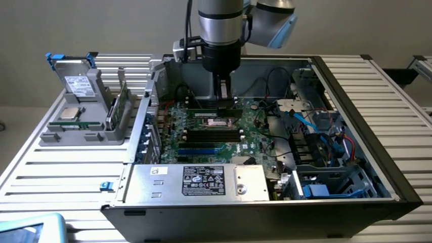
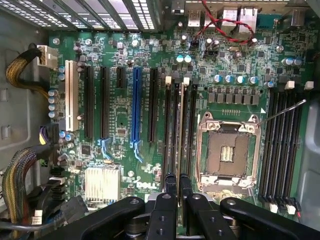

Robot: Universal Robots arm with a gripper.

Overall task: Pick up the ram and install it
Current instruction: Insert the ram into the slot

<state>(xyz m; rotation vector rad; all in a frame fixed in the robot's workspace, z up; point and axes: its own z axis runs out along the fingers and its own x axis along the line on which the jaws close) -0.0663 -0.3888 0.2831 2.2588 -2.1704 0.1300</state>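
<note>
The ram (image 1: 214, 112) is a thin green stick hanging level just above the motherboard (image 1: 202, 149) inside the open computer case. My gripper (image 1: 225, 103) reaches straight down into the case and is shut on the stick's upper edge. In the wrist view the ram (image 2: 179, 130) appears edge-on as a thin line between the two black fingertips (image 2: 169, 186). It runs along the black memory slots (image 2: 170, 125) beside the open processor socket (image 2: 229, 152). I cannot tell whether the stick touches a slot.
A grey holder (image 1: 84, 121) on the exterior view's left carries a silver processor (image 1: 70, 112) and an upright green board (image 1: 119, 109). The power supply box (image 1: 196, 181) sits at the case front. Cables (image 1: 317, 131) fill the exterior view's right side. Expansion slots (image 2: 135, 110) and a heat sink (image 2: 102, 182) lie nearby.
</note>
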